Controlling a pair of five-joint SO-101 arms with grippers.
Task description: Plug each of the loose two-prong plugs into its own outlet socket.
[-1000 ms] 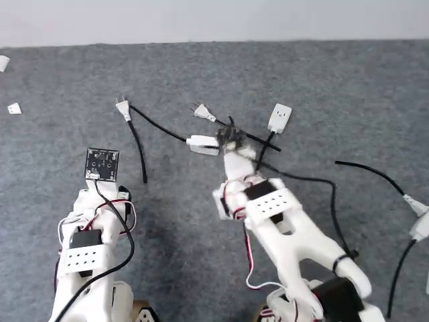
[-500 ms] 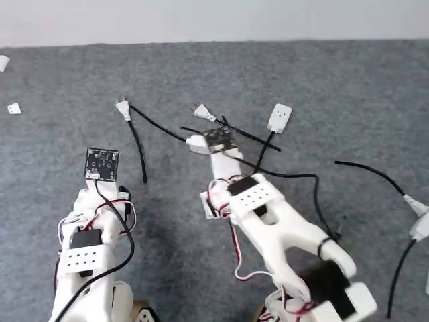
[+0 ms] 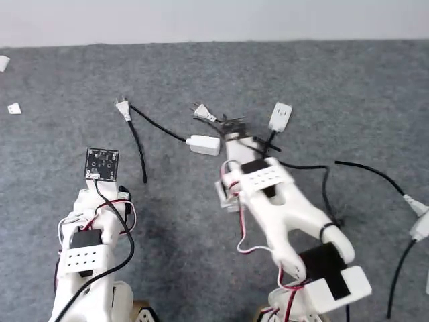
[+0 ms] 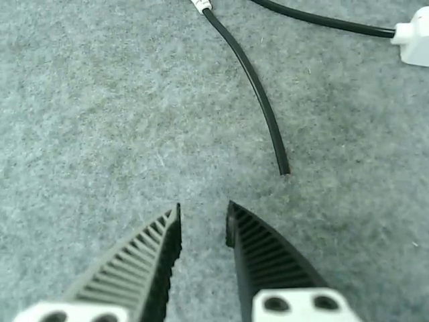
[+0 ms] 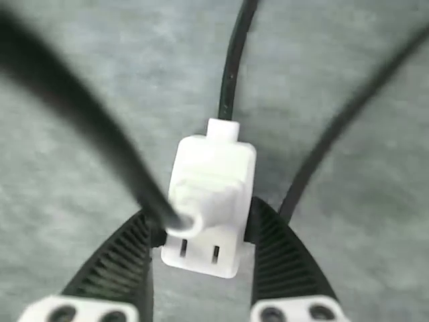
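1. High view: two two-prong plugs lie on the counter [image 3: 348, 87], a left plug [image 3: 123, 107] and a middle plug [image 3: 201, 112]. Two white sockets show: a near socket [image 3: 203, 143], just arm-side of the middle plug, and a far socket [image 3: 279, 116]. Two white fittings [image 3: 419, 230] lie at the right edge, too small to tell their kind. The right gripper [image 3: 232, 125] sits between the middle plug and the far socket.
2. Left wrist view: the left gripper [image 4: 203, 209] hangs over the counter, jaws slightly parted and grasping nothing. Two black cords lie ahead: a cut cord [image 4: 258, 94] that ends loose, and a second cord [image 4: 322, 19] that runs to the near socket.
3. Right wrist view: the jaws are clenched on one gripped socket [image 5: 213, 181], white with two slots, one jaw against each side.
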